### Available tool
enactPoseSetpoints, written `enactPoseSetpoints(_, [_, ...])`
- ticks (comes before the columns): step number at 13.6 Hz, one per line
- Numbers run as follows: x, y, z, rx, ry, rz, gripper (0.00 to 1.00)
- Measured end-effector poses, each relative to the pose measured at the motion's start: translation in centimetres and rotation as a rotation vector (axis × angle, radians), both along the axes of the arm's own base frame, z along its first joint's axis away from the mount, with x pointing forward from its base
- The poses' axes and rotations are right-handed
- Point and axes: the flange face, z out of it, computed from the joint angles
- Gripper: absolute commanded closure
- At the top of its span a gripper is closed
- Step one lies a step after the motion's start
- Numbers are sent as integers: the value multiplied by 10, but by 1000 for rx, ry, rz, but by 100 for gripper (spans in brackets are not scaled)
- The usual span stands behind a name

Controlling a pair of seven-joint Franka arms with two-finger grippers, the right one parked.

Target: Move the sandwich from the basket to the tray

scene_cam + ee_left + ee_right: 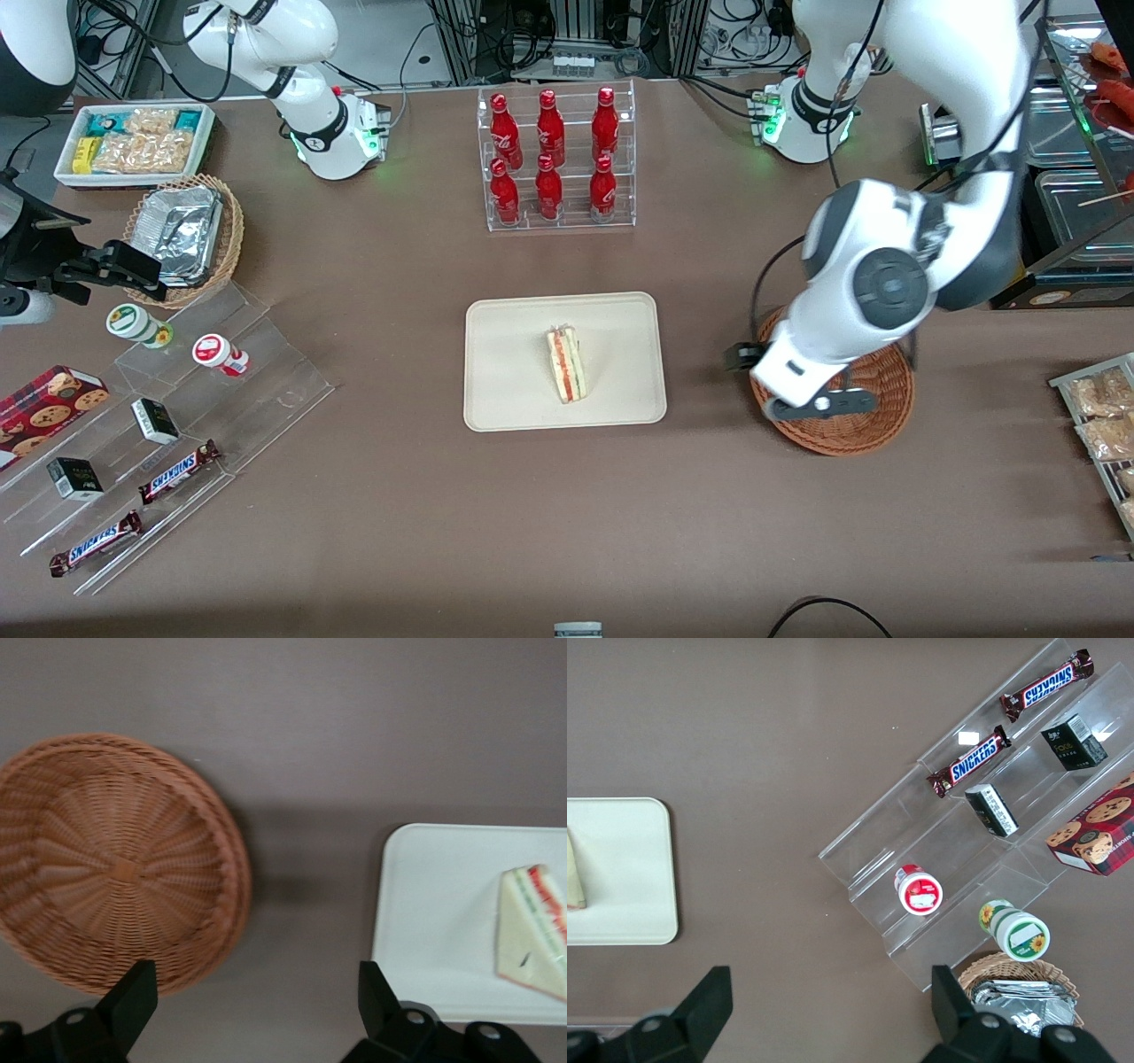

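Note:
The sandwich (565,364) lies on the cream tray (514,399) at mid-table, its red and green filling edge showing; the left wrist view also catches the sandwich (534,931) on the tray (434,930). The reddish-brown wicker basket (873,416) sits toward the working arm's end of the table and the basket (115,859) holds nothing. My gripper (753,359) hangs above the basket's edge nearest the tray, partly hidden by the arm. In the wrist view the gripper (257,988) is open over bare table between basket and tray, its fingers (133,992) wide apart and holding nothing.
A clear rack of red bottles (555,159) stands farther from the front camera than the tray. Acrylic steps (168,425) with candy bars and cups lie toward the parked arm's end, near a tan basket of foil containers (182,235). Snack packs (1103,416) sit at the working arm's end.

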Motion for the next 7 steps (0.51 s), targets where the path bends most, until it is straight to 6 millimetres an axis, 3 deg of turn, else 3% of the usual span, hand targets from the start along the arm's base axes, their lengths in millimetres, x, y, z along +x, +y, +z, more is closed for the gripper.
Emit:
enactPoseSetpoints(4, [-30,71,44,0,21,-75,0])
enactPoseSetpoints(7, [-51,99,81,2,41,-97,0])
